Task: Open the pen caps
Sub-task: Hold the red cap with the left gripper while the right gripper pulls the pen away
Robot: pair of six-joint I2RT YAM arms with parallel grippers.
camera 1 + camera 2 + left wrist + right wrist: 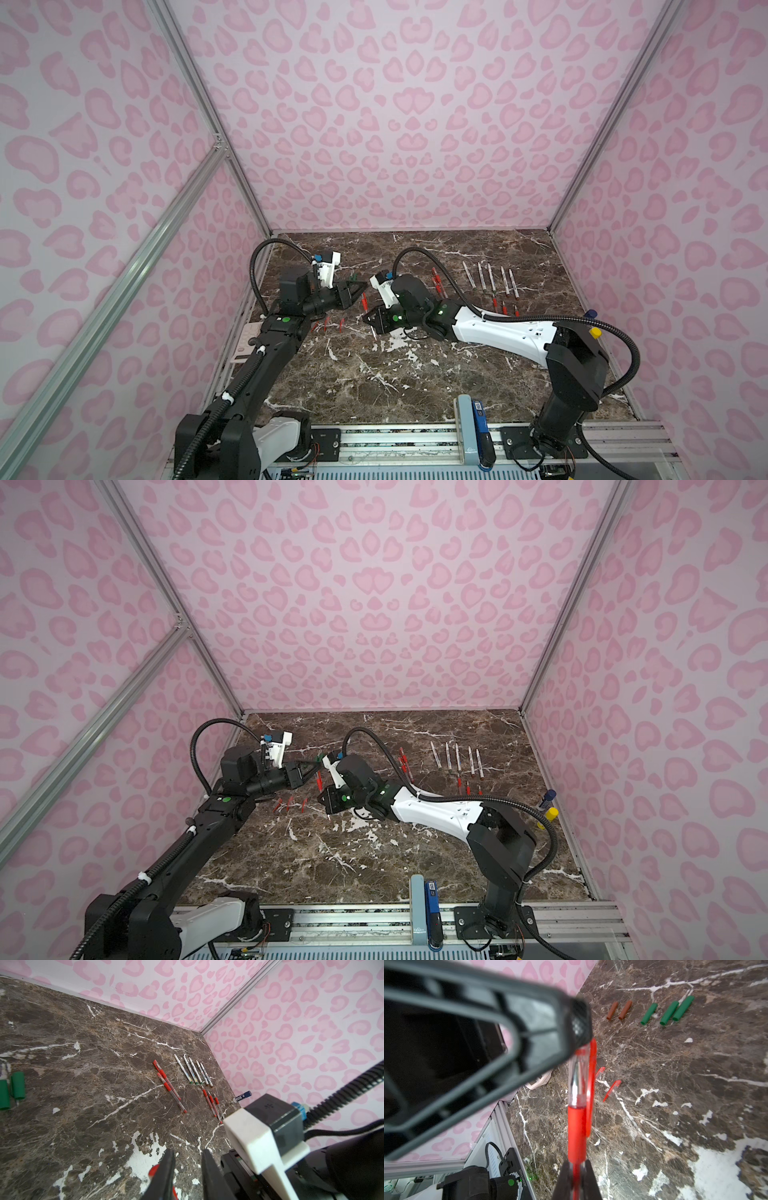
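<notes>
At lower centre, the right gripper (576,1167) is clamped on a red pen (576,1126). The left gripper (188,1152) has its jaws slightly apart, one fingertip at the pen's cap (582,1068).

Green pen caps (669,1013), brown-marbled table (457,374)

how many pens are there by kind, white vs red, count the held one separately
white pens, lying loose: 5
red pens, lying loose: 5
red pen held in the right end effector: 1
total: 11
</notes>
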